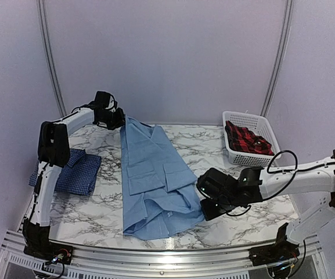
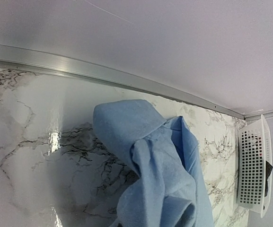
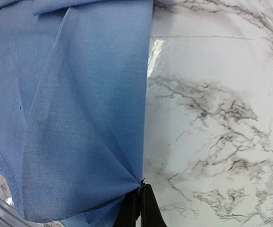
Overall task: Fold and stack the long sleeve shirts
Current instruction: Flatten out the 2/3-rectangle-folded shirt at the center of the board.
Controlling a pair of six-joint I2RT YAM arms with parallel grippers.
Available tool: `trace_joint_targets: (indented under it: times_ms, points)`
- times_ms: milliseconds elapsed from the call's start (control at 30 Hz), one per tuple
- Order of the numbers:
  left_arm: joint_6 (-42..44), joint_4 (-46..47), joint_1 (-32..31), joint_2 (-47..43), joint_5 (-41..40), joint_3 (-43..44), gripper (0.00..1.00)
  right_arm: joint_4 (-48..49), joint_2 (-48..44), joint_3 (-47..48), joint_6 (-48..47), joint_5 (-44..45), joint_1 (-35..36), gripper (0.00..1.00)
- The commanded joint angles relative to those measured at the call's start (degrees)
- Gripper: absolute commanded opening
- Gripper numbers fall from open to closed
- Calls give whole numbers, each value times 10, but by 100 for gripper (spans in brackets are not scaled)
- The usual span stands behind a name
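Pinching light blue shirt (image 1: 152, 168) edges, left gripper (image 1: 119, 121), right gripper (image 3: 139, 194) closed (on hem).

I am working in a small robot lab booth. Plain pale walls (image 1: 167, 58) close in the bench (image 1: 208, 145) on three sides, with thin metal strips (image 1: 48, 58) running up them. The left arm (image 1: 54, 145) and the right arm (image 1: 306, 180) are bolted to a metal rail (image 1: 155, 256) at the near edge.

Marble table (image 1: 213, 145): lt blue shirt (image 1: 155, 186) mid, checked shirt (image 1: 74, 171) (prob folded) left, basket (image 1: 245, 158) right.
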Motion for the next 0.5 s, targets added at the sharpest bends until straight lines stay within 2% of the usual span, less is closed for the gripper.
trace_joint_targets:
  times_ms: [0,33,67,167,200,267,367,467]
  points:
    - [-10,-2,-1,27,24,31,3,1,-27,-43,60,-66,30,0]
    - [-8,-2,-5,26,28,26,6,7,-28,-51,61,-71,36,4]
    - [-6,-2,-7,24,28,18,13,11,-29,-52,59,-74,38,13]
    - [5,-2,-11,-4,15,-29,30,-2,-31,-34,48,-57,40,47]
    - [11,-2,-13,-17,8,-43,39,-11,-34,-23,46,-45,41,58]
    - [20,-3,-13,-45,-15,-71,62,-25,-41,7,39,-15,38,71]
    - [37,-3,-13,-101,-55,-121,80,-23,-38,43,15,11,12,80]
    - [48,-2,-15,-171,-109,-184,87,3,-7,71,-22,20,-33,80]
